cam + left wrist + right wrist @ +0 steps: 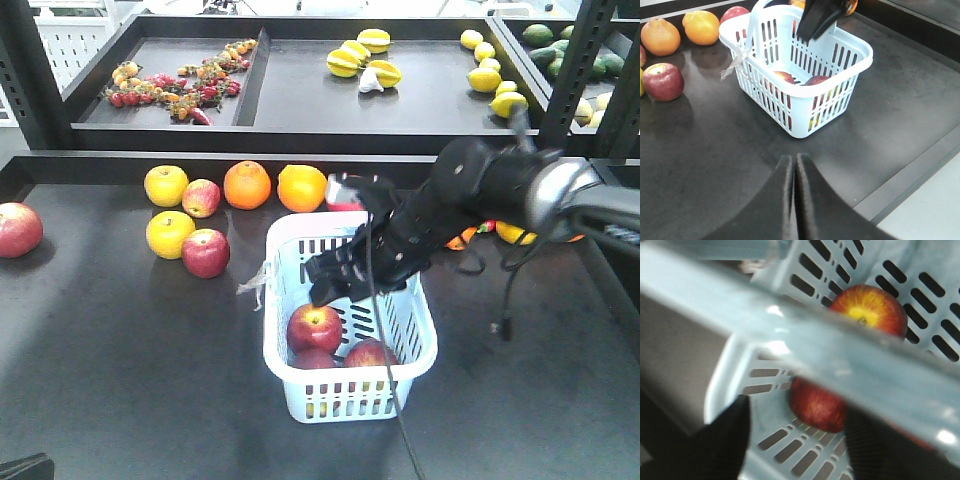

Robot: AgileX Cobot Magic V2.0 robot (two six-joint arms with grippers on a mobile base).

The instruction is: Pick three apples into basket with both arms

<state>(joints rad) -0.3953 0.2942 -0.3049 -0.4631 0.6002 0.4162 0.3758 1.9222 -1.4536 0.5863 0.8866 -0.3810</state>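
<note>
The pale blue basket [340,402] stands mid-table and holds three red apples [314,328] [371,353] [313,359]. My right gripper [335,288] hangs over the basket's far half, open, with nothing between its fingers. In the right wrist view the right gripper [795,440] looks down past a blurred basket handle [840,360] at two apples [872,310] [817,407] on the slotted floor. My left gripper [792,161] is shut and empty, low over the table in front of the basket [860,57]. Two apples [784,77] [816,81] show through its slots.
Left of the basket lie red apples [205,252] [201,197] [15,228], yellow apples [166,185] [170,233] and two oranges [247,184] [301,187]. Raised trays [260,120] of fruit run along the back. A black upright post [575,70] stands at back right.
</note>
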